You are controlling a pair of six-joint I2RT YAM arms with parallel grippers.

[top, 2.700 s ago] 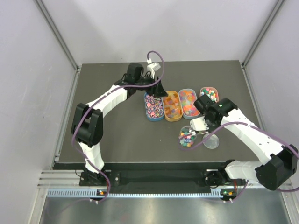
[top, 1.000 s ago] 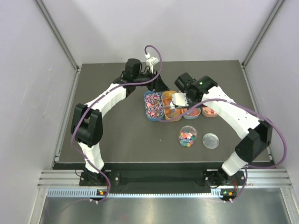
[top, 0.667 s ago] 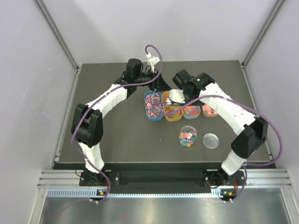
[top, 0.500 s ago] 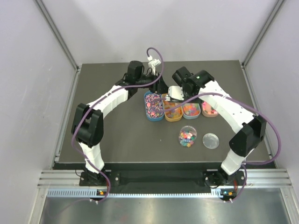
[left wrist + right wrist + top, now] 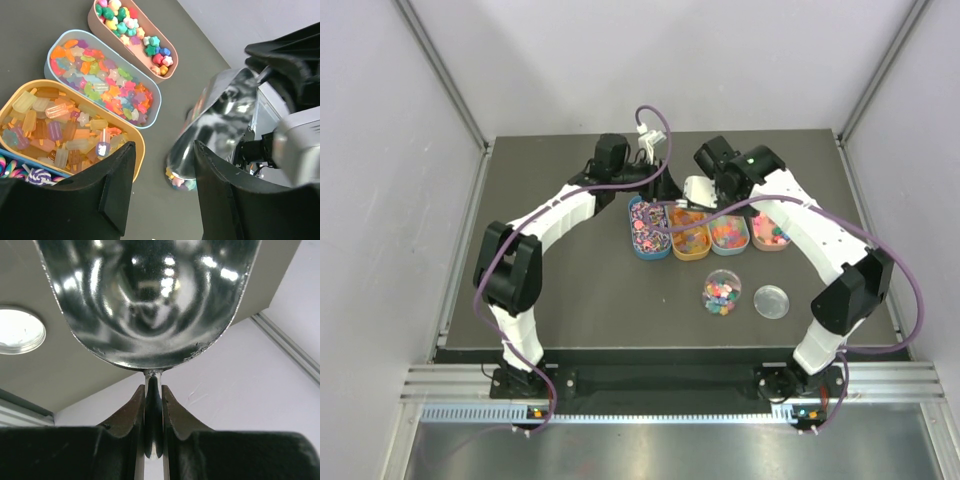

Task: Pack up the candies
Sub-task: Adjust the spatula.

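Note:
Four oval trays of candies stand in a row: pink-black-white bits (image 5: pixel 648 228), orange-yellow gummies (image 5: pixel 688 233), rainbow gummies (image 5: pixel 728 232), star- and flower-shaped candies (image 5: pixel 770 232). My right gripper (image 5: pixel 712 175) is shut on the handle of the silver scoop (image 5: pixel 697 190), held in the air above the trays. In the right wrist view the handle sits between the fingers (image 5: pixel 153 415) under the scoop's bowl (image 5: pixel 150 295). In the left wrist view the scoop (image 5: pixel 220 125) tilts mouth-down in the air, with a few pastel candies (image 5: pixel 179 181) at its mouth. My left gripper (image 5: pixel 162 192) is open and empty, right beside it.
A clear round jar (image 5: pixel 722 292) holding mixed candies stands in front of the trays, its lid (image 5: pixel 772 301) lying to its right. The left arm (image 5: pixel 560 210) reaches across to the back of the trays. The table's back edge (image 5: pixel 660 133) is close behind both grippers.
My right arm has carried the scoop from beside the jar, over the orange tray, to the air above the trays. The left gripper has barely moved.

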